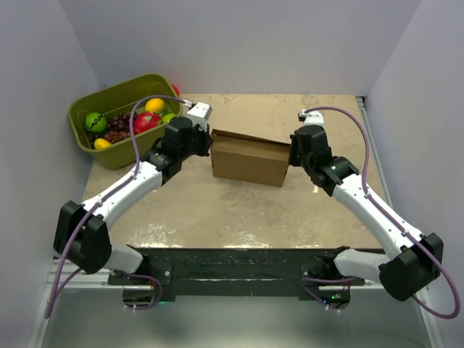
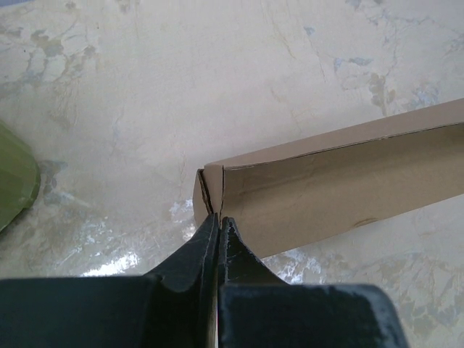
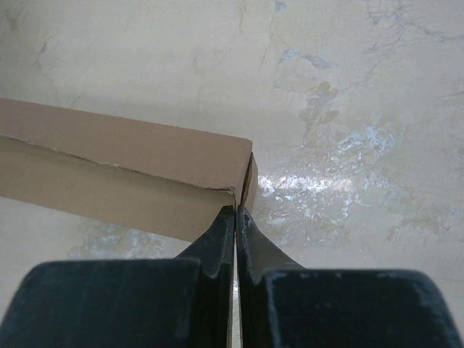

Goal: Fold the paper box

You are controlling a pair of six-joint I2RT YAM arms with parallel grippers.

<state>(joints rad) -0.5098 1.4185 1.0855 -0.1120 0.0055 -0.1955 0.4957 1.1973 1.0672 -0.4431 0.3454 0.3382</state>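
Note:
The paper box [image 1: 250, 161] is plain brown cardboard, folded into a long box shape still open along the top, at the table's middle between the two arms. My left gripper [image 1: 209, 145] is at its left end. In the left wrist view the gripper [image 2: 218, 220] is shut, its tips pinching the edge of the end flap at the box's [image 2: 341, 188] corner. My right gripper [image 1: 292, 154] is at the right end. In the right wrist view the gripper [image 3: 235, 210] is shut on the end flap's edge at the box's [image 3: 123, 174] corner.
An olive-green bin [image 1: 119, 156] holding fruit stands at the back left, close behind my left arm; its corner shows in the left wrist view [image 2: 14, 181]. White walls enclose the table on the left, back and right. Bare marbled table [image 1: 239, 210] lies in front of the box.

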